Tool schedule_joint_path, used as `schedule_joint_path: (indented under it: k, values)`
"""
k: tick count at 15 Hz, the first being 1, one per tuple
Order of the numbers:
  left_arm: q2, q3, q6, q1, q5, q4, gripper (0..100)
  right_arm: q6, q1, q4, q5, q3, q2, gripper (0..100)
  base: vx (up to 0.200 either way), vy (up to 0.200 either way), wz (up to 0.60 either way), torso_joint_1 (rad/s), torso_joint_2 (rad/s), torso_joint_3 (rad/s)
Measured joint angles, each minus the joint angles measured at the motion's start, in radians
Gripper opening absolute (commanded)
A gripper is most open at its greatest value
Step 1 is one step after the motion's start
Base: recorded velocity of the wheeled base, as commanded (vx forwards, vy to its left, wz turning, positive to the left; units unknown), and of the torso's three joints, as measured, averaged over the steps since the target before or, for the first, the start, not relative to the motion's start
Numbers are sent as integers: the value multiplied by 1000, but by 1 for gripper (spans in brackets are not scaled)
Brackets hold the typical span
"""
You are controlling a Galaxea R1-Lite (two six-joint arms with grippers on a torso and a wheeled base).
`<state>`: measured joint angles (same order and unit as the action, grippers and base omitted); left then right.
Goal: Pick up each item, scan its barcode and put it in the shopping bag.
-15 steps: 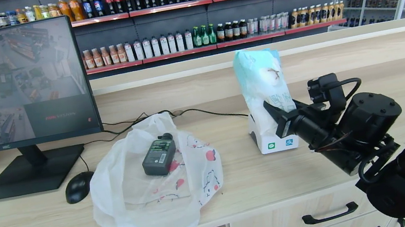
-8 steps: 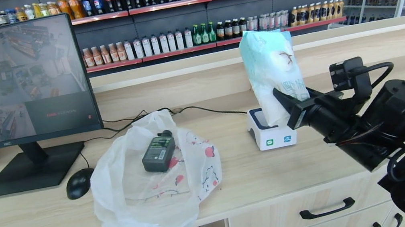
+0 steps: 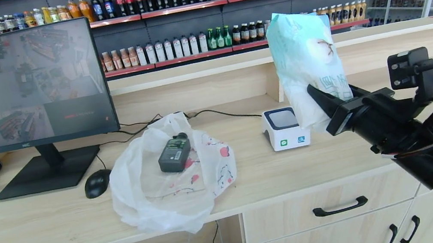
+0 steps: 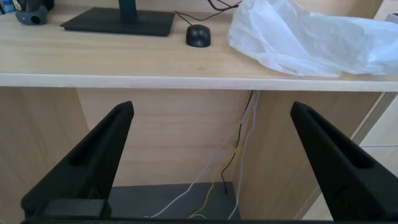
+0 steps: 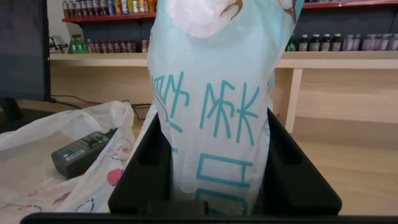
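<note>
Lower, left gripper gapes; right gripper clamps packet.

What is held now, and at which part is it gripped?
The right gripper holds the pale blue packet by its lower end; the left gripper is open and empty.

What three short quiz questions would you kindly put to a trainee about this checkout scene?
1. True or false: the right tool is shut on the pale packet.
2. Which item lies on the shopping bag? A: a dark bottle. B: a red can. C: a banana.
3. Fill in the missing word: the left tool has its fingers ____.

Key: 1 true; 2 A; 3 open.
</note>
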<state>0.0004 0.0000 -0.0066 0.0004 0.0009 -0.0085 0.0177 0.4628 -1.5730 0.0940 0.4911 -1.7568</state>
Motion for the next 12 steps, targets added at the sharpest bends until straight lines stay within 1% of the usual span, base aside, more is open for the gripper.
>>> schedule_joint_path:
  k: [1, 8, 12]
  values:
    - [0, 0, -1, -1, 0, 1, 100, 0, 1, 7, 0, -3, 2, 0, 0, 200, 0, 17, 2, 7]
    - [0, 0, 1, 0, 0, 1, 100, -1, 6, 2, 0, -14, 22, 0, 0, 0, 0, 0, 0, 0]
    - [0, 0, 1, 0, 0, 1, 100, 0, 35, 3, 2, -31, 24, 0, 0, 0, 600, -1, 4, 2]
